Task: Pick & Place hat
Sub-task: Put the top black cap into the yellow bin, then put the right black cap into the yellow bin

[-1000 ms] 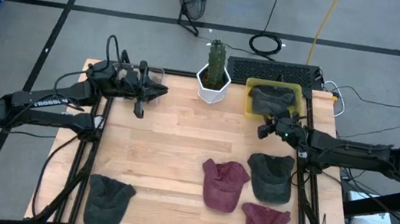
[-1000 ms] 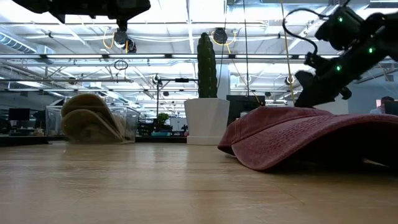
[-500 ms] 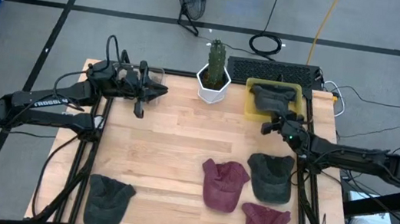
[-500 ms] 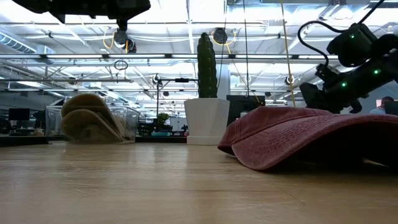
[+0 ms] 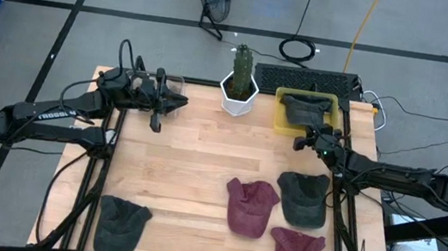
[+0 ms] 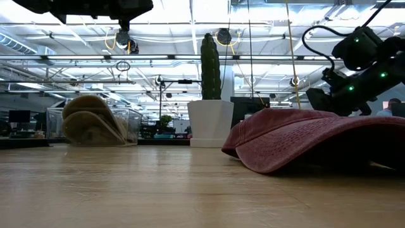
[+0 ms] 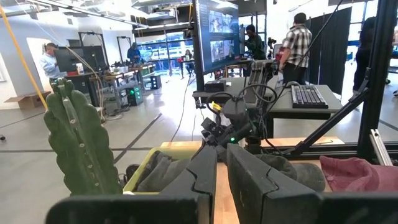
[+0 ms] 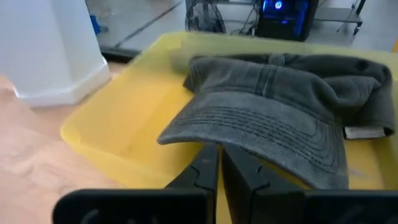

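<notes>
One grey hat point(image 5: 307, 109) already in the yellow bin point(image 5: 280, 117), just beyond the right gripper point(image 5: 304, 141), whose fingers sit pressed together and empty at the bin's near edge, brim draped toward them. Best done now: back off from the bin without snagging the brim, then over to the nearest of the hats remaining on the table, the dark grey one point(image 5: 301, 196) on the bin's near side. Farther from the bin, past the cactus pot point(image 5: 239, 93), left gripper point(image 5: 177, 102) parked, fingers nearly together, holding nothing.
</notes>
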Robot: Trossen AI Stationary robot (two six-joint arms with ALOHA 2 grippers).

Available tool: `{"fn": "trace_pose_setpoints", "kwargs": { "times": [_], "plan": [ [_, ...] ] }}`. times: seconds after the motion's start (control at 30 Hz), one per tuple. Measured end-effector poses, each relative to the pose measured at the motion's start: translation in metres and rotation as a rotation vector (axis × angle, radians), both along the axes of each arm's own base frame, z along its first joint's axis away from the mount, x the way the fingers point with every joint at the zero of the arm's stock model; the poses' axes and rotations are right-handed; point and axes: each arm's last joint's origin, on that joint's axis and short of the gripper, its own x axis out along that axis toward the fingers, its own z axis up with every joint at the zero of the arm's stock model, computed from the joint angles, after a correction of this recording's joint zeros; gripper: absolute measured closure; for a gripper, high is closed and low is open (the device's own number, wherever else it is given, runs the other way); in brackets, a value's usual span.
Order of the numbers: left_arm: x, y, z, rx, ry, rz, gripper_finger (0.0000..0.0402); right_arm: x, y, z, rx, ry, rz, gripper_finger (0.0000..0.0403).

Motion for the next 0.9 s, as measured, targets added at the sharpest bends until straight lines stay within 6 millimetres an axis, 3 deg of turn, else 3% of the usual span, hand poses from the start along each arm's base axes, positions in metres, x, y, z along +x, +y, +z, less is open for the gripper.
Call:
{"fn": "trace_pose_setpoints", "kwargs": {
  "times": [0.23, 0.63, 0.9],
  "plan": [
    [0.0, 0.0, 0.0, -0.002, 0.0, 0.0, 0.0355, -0.003, 0.002, -0.006, 0.057, 0.04, -0.003, 0.0395],
    [0.0, 0.0, 0.0, 0.0, 0.0, 0.0, 0.0355, 0.003, 0.003, 0.007, 0.02, -0.062, 0.179, 0.0394],
    [0.0, 0.0, -0.002, -0.014, 0.022, 0.0, 0.0355, 0.002, 0.005, 0.012, 0.003, -0.1, 0.212, 0.0394]
  ]
}}
